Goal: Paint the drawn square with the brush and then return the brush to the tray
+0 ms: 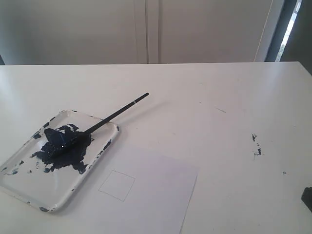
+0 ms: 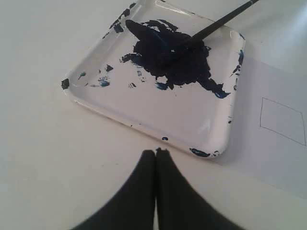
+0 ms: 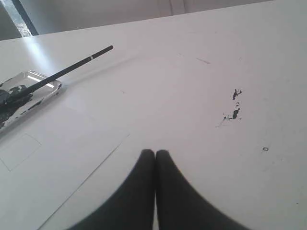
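Brush (image 1: 117, 113): lies with its clotted tip in the blue puddle of the tray (image 1: 29, 181), handle propped on the far rim and jutting out over the tabletop (image 1: 219, 97). Drawn square (image 1: 117, 185): unpainted, on the paper sheet (image 1: 165, 190) just beside the tray. Left end effector (image 2: 156, 152) and right end effector (image 3: 155, 152): both closed tight, holding nothing. Best to open the right one first, come down square across the raised handle just past the rim, close firmly, then lift steeply to avoid smearing paint over the rim.
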Tool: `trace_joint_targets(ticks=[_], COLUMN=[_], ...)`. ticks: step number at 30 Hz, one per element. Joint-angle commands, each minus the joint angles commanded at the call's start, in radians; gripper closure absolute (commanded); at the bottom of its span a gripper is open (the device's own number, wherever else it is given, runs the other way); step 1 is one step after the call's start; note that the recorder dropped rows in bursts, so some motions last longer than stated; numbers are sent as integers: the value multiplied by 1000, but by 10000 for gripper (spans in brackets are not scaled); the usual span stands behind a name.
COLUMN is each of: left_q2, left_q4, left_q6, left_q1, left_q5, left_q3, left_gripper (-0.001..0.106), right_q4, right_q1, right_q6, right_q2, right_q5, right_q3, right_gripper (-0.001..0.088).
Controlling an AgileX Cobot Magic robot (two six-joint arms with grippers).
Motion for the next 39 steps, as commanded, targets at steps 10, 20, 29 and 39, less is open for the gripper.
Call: trace_joint_targets(ticks=[10,20,29,39], left_q2=[0,0,0,0], left_q4=[0,0,0,0], left_q6=[0,0,0,0], left_q1=[0,0,0,0], left_q5=[0,0,0,0], left_q3=[0,0,0,0], left_gripper=[1015,1015,1015,1015], right_q4=[-21,-19,-16,-16], right_q1=[0,0,0,0], right_q6=[0,0,0,0], right_q2=[0,0,0,0], right_q5=[-12,-381,-497,-497], right_q3=[0,0,0,0], right_gripper=[868,868,868,868])
